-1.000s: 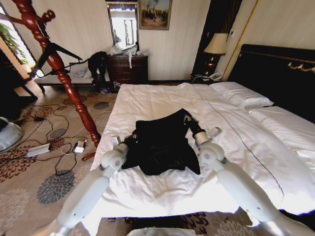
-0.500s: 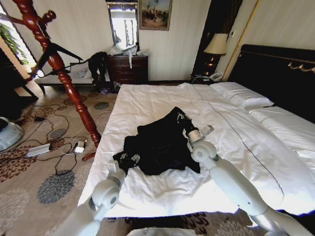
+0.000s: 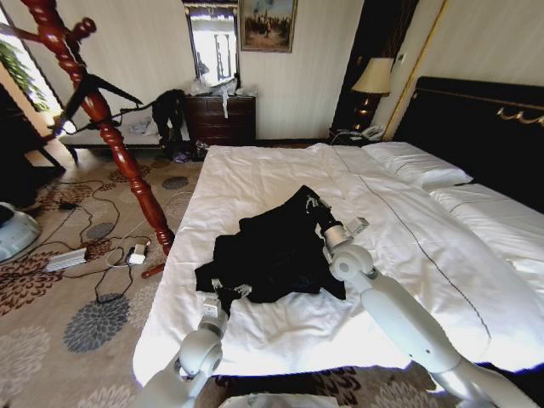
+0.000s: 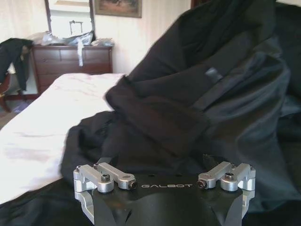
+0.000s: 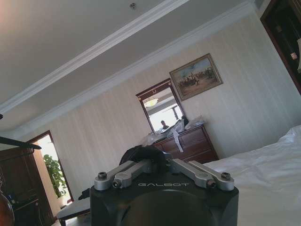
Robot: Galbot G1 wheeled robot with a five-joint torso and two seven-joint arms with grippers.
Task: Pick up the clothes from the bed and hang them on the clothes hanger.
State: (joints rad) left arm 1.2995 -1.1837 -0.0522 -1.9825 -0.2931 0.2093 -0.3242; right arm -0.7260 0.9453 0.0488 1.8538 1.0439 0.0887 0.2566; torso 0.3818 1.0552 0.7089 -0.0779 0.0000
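- Clothes [image 3: 276,246], one black garment, lie bunched on the white bed [image 3: 280,174] at mid-frame in the head view.
- Left end effector [image 3: 223,291] sits at the garment's near edge, lower centre; its fingers are open at the fabric, holding nothing.
- Right end effector [image 3: 313,202] grips the garment's upper right part, lifting it.
- Clothes hanger [image 3: 102,92] hangs on the red coat stand [image 3: 110,127], upper left.

The right gripper [image 5: 162,165] tilts upward, fingers pinched on a dark fold of the clothes [image 5: 141,153]. Beyond stand a dresser [image 5: 188,143], mirror [image 5: 160,110], painting [image 5: 195,76] and the bed [image 5: 263,179].
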